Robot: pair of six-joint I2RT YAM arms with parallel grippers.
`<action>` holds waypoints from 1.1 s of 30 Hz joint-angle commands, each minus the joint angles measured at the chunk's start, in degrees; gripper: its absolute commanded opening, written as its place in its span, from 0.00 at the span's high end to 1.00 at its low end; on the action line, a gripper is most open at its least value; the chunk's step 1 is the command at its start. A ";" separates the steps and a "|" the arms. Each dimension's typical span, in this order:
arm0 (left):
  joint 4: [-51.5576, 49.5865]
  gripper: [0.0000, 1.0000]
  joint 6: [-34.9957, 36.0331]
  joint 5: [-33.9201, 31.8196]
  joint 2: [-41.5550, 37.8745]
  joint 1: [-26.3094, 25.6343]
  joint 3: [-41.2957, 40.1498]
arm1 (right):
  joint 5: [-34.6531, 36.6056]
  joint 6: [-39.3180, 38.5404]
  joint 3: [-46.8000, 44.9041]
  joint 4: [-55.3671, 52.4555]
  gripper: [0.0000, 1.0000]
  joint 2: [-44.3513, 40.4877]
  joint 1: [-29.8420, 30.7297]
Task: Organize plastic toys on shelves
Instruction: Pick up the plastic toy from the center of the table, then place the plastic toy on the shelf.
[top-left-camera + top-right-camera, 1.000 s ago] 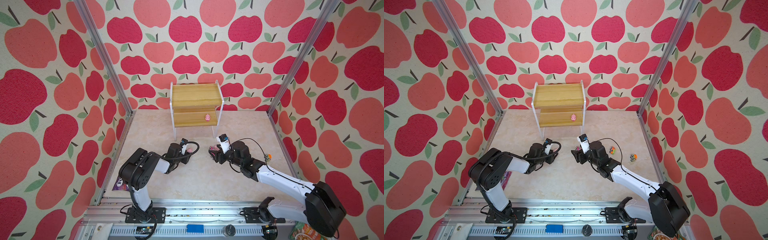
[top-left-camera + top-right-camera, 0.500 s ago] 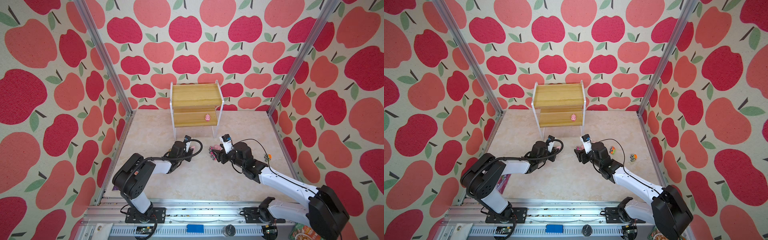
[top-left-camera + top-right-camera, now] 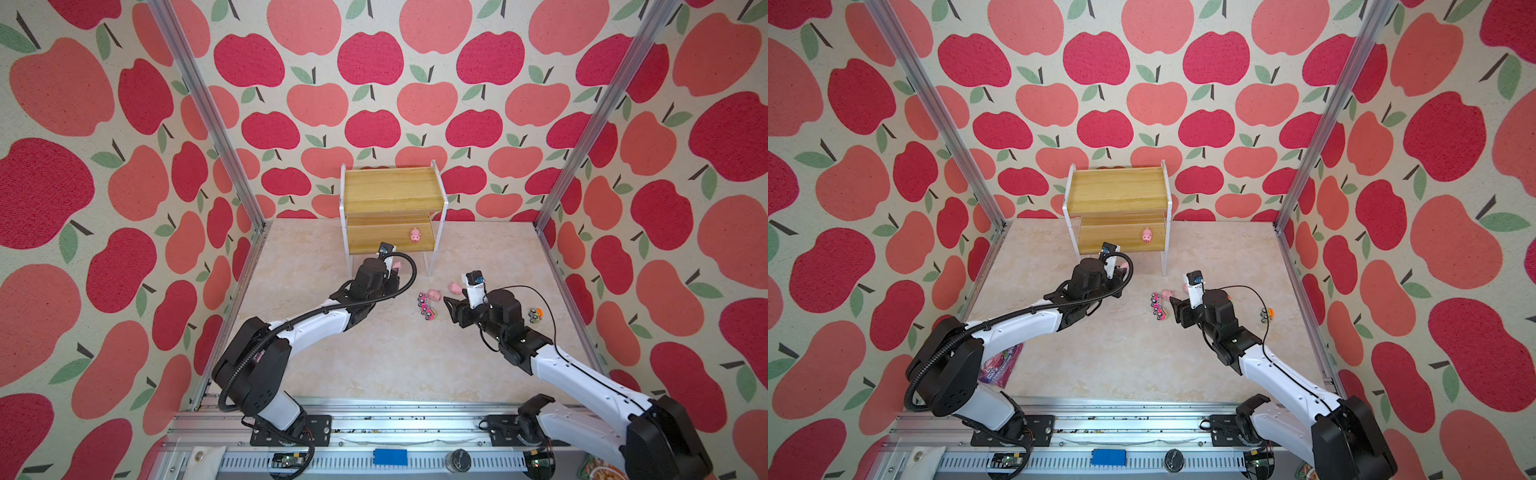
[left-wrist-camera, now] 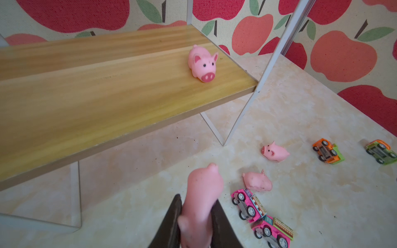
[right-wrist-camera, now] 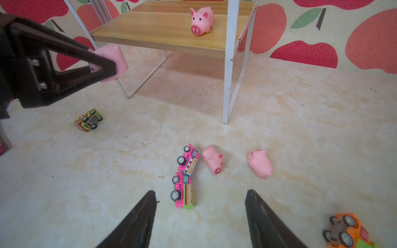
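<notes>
a purple packet (image 3: 1000, 365) lies by the left arm's base, well behind the left fingers (image 5: 108, 67); only a top view shows it plainly. under that arm, also behind the fingers, a green truck (image 5: 88, 120) lies on its side, seen only from the right wrist. the left wrist view makes the grip plain: the left fingers are pressed tight on a pink pig (image 4: 203, 189), squashed between them and poking out past the tips, off the desk (image 4: 300, 120). just ahead of it runs the front edge of the lower board (image 4: 86, 96) of the shelves (image 3: 390, 195); most of that board is bare wood, and a second pig (image 4: 203, 64) stands near its right end.

right of these fingers two trucks lie on their sides, touching end to end: the far pink truck (image 5: 189, 160) and the near pink truck (image 5: 183, 193), the latter in line with the gap of the right fingers (image 5: 200, 192). those stand wide apart and hold nothing. a third pig (image 5: 212, 158) lies just beside the far pink truck, a fourth pig (image 5: 260, 163) a little apart, both ahead of the tips. an orange truck (image 5: 343, 230) lies wheels up to the right of the right fingers, near the desk's right edge. bare desk lies between the two forearms, behind the fingers.
</notes>
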 commanded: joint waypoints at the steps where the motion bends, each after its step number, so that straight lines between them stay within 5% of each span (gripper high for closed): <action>1: -4.80 0.76 -2.26 -4.07 2.58 -0.04 4.81 | -1.09 0.87 -1.83 2.34 0.31 -1.85 -0.85; 14: -9.07 0.75 -6.13 -13.59 13.74 -0.15 19.75 | -3.43 -3.10 -5.25 8.52 0.32 -5.32 -0.83; 33: -10.92 0.74 -5.01 -19.11 25.13 0.46 33.81 | -4.63 -2.60 -8.88 10.98 0.32 -10.42 -0.69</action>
